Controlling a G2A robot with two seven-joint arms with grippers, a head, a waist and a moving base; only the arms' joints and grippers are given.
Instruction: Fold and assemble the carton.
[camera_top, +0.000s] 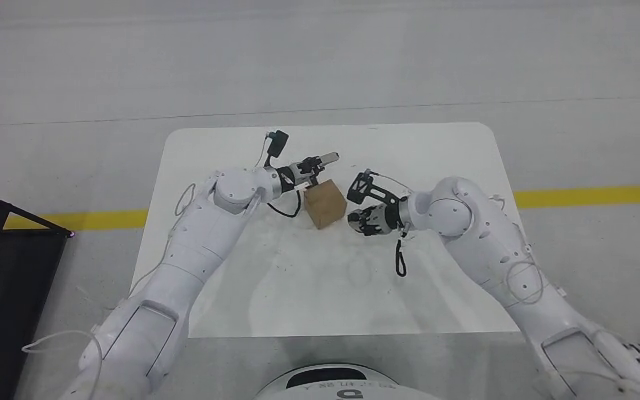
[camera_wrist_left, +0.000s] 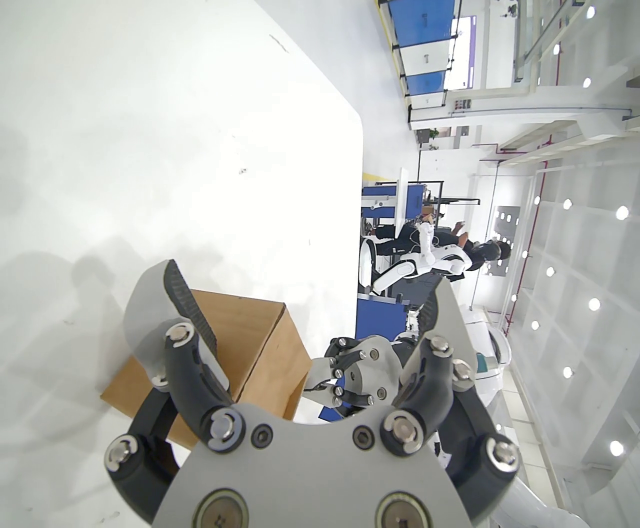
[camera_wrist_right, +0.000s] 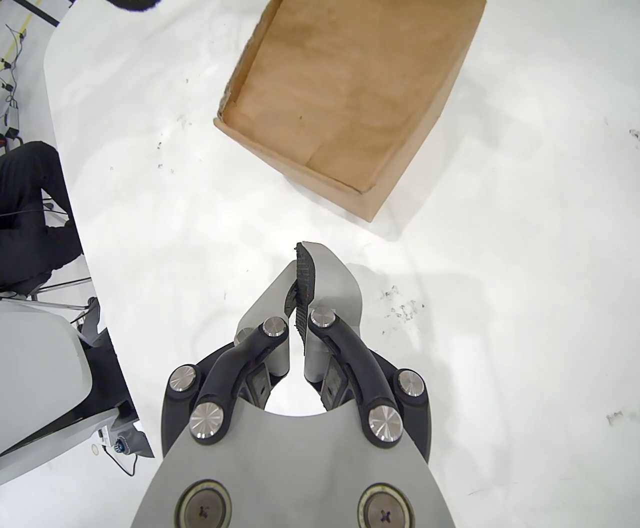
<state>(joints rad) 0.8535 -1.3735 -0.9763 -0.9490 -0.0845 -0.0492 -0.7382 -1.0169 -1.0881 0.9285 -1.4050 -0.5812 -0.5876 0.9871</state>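
The brown carton (camera_top: 325, 205) stands as a small box near the middle of the white table (camera_top: 420, 290). My left gripper (camera_top: 322, 168) is open at the carton's far side. One of its fingers (camera_wrist_left: 172, 295) lies against the carton (camera_wrist_left: 260, 345), while the other is off past the carton's edge. My right gripper (camera_top: 354, 220) is shut and empty, just off the carton's right side. In the right wrist view its shut fingertips (camera_wrist_right: 302, 260) hover over bare table a short way from a corner of the carton (camera_wrist_right: 350, 95).
The table's far edge (camera_wrist_left: 357, 150) runs beyond the left gripper. Open table surface lies in front of the carton, toward the robot. A black frame (camera_top: 25, 260) stands on the floor to the left.
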